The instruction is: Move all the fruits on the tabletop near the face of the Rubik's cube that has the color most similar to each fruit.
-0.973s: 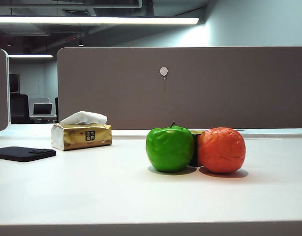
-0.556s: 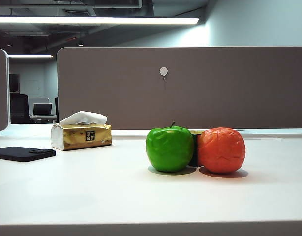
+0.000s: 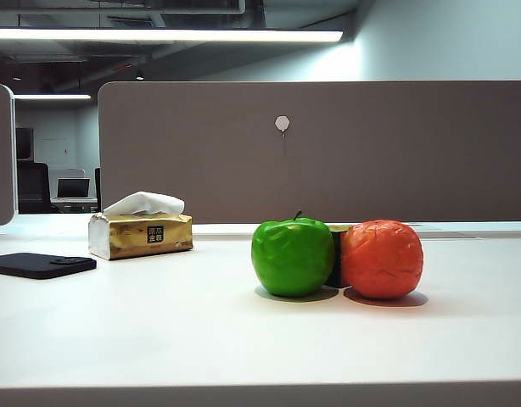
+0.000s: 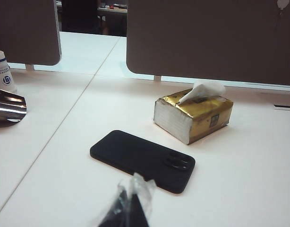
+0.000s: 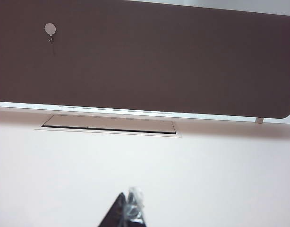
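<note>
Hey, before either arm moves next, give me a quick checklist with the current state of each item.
1. Green apple beside Rubik's cube: ok.
2. Orange beside the cube's other side: ok.
3. Cube face colours match the fruits: cannot tell, cube mostly hidden.
4. Left gripper away from the fruits, above the phone near the tissue box: ok.
5. Right gripper over bare tabletop: ok.
6. Grippers open or shut: both shut.

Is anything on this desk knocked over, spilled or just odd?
Nothing is spilled or broken. The apple and orange sit upright, squeezing the cube almost out of sight. The tissue box lies askew, near a phone. Left gripper and right gripper show jaws together, holding nothing.
</note>
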